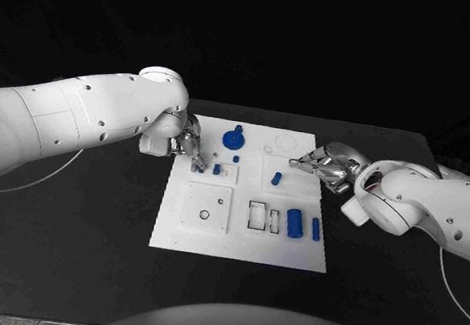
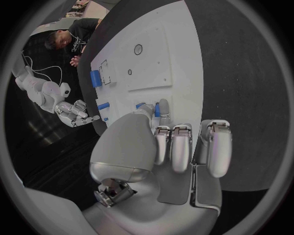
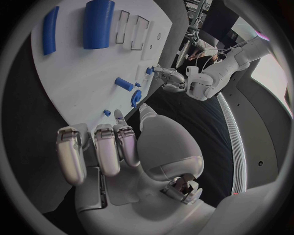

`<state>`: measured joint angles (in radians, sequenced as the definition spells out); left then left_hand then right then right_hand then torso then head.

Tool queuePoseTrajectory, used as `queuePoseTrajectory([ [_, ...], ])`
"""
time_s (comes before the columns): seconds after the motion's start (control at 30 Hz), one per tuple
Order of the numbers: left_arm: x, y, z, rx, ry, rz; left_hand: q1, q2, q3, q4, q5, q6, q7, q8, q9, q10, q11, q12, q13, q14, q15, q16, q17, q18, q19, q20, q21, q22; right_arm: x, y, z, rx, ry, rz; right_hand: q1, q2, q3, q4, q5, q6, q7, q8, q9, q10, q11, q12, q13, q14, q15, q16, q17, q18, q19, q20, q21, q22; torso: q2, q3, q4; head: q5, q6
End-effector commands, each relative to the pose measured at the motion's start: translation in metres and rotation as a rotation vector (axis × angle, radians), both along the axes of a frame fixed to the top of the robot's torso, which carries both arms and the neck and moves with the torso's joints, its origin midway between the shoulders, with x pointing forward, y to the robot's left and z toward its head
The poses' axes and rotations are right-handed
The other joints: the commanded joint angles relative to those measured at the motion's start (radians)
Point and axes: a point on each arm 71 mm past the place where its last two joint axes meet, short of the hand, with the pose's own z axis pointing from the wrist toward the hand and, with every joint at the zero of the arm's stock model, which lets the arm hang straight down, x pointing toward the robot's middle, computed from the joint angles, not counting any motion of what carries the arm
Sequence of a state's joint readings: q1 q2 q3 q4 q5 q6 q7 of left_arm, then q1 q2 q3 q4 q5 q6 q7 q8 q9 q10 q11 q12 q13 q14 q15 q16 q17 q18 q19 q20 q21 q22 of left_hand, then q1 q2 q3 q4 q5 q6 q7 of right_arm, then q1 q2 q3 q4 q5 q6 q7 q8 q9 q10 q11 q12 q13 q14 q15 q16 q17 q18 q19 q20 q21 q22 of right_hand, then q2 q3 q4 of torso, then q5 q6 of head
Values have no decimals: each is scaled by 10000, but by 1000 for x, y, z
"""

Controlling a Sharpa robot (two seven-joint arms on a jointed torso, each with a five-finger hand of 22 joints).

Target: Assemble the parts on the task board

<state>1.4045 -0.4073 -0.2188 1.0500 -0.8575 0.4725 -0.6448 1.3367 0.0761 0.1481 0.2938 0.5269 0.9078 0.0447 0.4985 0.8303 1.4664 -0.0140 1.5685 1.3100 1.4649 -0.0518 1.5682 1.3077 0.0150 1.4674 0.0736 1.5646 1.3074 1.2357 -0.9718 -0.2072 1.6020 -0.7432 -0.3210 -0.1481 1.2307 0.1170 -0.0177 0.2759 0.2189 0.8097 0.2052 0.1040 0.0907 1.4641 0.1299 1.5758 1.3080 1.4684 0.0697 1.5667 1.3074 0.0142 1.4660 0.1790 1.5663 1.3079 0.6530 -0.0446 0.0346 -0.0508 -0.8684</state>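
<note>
While both hands hang over far half of white board, I watch left hand: fingers curled in, thumb and fingertip seem to pinch small blue peg over board's left pocket. Right hand closed, holding nothing; short blue cylinder lies just inboard of it, long axis toward far edge. Right hand nearer that one.
</note>
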Motion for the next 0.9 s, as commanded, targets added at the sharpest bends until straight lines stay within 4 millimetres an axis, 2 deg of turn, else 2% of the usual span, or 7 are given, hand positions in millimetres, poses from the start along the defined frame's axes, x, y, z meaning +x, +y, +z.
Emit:
queuePoseTrajectory([
  [0.03, -2, -3, -1, -55, 249, -183, 87, -42, 51, 3, 10, 18, -6, 24, 14, 1044, 17, 23, 2608, 1059, -21, 26, 2631, -150, 1034, -58, 62, 2634, 0, 1, 0, -39, -20, 119, 45, 65, -8, -30, 52, -47, 41, 36, 14, 1067, 77, -50, 2627, 1024, 75, 41, 2634, -142, 1048, 50, 45, 2629, -3, -1, -2, -6, -2],
  [0.4, -2, -3, -2, -10, 284, -165, 39, -61, 73, 13, -23, 0, 14, 4, 17, 1044, 34, 23, 2608, 1059, -11, 26, 2631, -150, 1034, -53, 62, 2634, 0, 1, 0, -40, -18, 126, 58, 68, -16, -43, 64, -47, 52, 50, 18, 1067, 88, -50, 2627, 1024, 86, 41, 2634, -142, 1048, 62, 45, 2629, -5, 0, 5, -10, 12],
  [0.53, -3, -2, -2, 93, 384, -206, -696, -247, -180, 21, -163, -63, 84, -96, 18, 1044, 106, 23, 2608, 1059, 54, 26, 2631, -150, 1034, -13, 62, 2634, 0, 1, 0, -38, -19, 132, 58, 68, -16, -43, 64, -47, 52, 50, 18, 1067, 88, -50, 2627, 1024, 86, 41, 2634, -142, 1048, 62, 45, 2629, -6, -1, 3, -10, 22],
  [0.67, -2, -2, -2, 136, 421, -204, -1641, -331, -670, 10, -844, -142, 142, -194, 4, 1044, 151, 23, 2608, 1059, 114, 26, 2631, -150, 1034, 36, 62, 2634, 0, 1, 0, -39, -13, 137, 58, 68, -16, -43, 64, -47, 52, 50, 18, 1067, 88, -50, 2627, 1024, 86, 41, 2634, -142, 1048, 62, 45, 2629, -4, -3, 2, -3, 30],
  [0.8, -1, -1, -2, 144, 360, -143, -2218, -395, -1064, 9, -1508, -146, 162, -213, 31, 1044, 183, 23, 2608, 1059, 140, 26, 2631, -150, 1034, 73, 62, 2634, 0, 1, 0, -41, -11, 134, 58, 68, -16, -43, 64, -47, 52, 50, 18, 1067, 88, -50, 2627, 1024, 86, 41, 2634, -142, 1048, 62, 45, 2629, -2, -4, 1, -8, 32],
  [0.9, -1, 0, -2, 143, 313, -117, -2537, -424, -1315, 7, -1823, -142, 175, -209, 62, 1044, 196, 23, 2608, 1059, 159, 26, 2631, -150, 1034, 95, 62, 2634, 0, 1, 0, -44, -13, 126, 58, 68, -16, -43, 64, -47, 52, 50, 18, 1067, 88, -50, 2627, 1024, 86, 41, 2634, -142, 1048, 62, 45, 2629, 1, -4, 5, -10, 39],
])
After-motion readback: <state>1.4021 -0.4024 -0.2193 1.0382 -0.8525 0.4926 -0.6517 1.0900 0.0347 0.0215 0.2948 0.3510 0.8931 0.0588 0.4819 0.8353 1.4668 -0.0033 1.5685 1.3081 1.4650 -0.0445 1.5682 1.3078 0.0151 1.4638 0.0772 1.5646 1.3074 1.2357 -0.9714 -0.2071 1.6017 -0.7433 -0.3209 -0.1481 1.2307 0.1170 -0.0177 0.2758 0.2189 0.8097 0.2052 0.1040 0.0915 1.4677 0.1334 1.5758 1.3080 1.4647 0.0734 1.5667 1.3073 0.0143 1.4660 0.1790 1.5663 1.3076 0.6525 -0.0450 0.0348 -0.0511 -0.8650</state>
